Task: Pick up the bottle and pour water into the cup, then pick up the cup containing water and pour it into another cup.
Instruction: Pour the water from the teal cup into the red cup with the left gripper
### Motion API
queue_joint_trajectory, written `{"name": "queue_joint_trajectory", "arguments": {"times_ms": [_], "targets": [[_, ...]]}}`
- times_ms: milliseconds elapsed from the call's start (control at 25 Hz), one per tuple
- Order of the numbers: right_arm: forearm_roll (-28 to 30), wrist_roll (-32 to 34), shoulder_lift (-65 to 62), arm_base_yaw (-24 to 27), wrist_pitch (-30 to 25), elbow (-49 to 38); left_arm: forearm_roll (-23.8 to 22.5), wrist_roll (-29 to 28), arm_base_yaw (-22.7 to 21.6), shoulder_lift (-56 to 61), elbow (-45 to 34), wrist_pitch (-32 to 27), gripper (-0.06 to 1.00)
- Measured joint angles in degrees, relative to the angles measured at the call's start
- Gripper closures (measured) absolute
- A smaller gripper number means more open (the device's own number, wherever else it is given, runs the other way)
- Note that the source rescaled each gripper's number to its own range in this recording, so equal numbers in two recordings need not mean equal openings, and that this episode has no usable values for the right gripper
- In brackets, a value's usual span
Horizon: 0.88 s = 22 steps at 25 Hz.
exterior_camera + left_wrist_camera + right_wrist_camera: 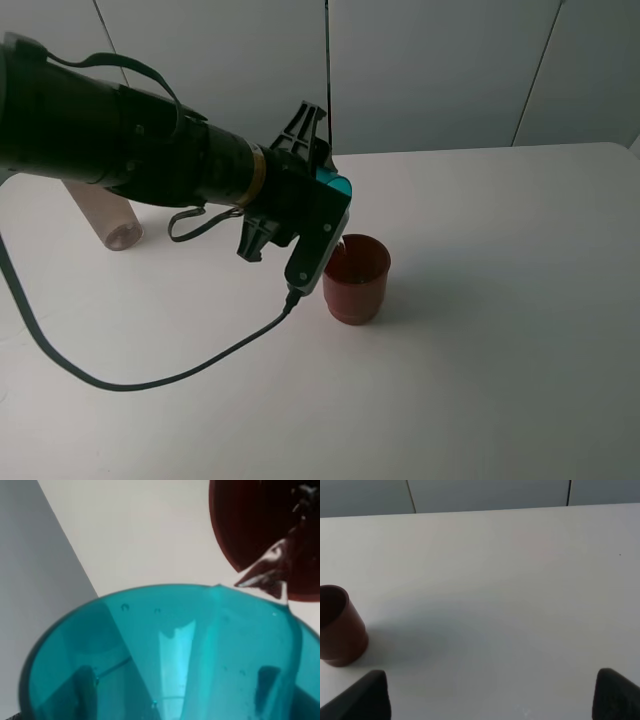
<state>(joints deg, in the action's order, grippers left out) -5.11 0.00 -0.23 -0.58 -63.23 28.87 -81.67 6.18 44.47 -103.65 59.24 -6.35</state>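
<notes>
My left gripper point(318, 172) is shut on the teal cup point(338, 185) and holds it tipped above the dark red cup point(357, 278). A thin stream of water point(343, 243) falls from the teal rim into the red cup. In the left wrist view the teal cup point(165, 655) fills the lower frame, and water point(270, 570) runs off its lip into the red cup point(270, 525). The grey-brown bottle point(112, 222) stands at the far left, its top hidden behind my left arm. My right gripper point(491, 676) is open and empty, well away from the red cup point(337, 625).
The left arm's black cable point(150, 380) loops across the white table point(500, 350) to the left of the red cup. A white panelled wall point(440, 70) runs behind the table's far edge.
</notes>
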Motion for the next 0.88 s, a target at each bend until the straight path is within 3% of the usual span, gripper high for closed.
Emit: {"name": "queue_joint_trajectory", "arguments": {"times_ms": [880], "targets": [[0.00,0.00,0.00,0.00,0.00,0.00,-12.70,0.43,2.58,0.00,1.04,-1.34,0.86]]}}
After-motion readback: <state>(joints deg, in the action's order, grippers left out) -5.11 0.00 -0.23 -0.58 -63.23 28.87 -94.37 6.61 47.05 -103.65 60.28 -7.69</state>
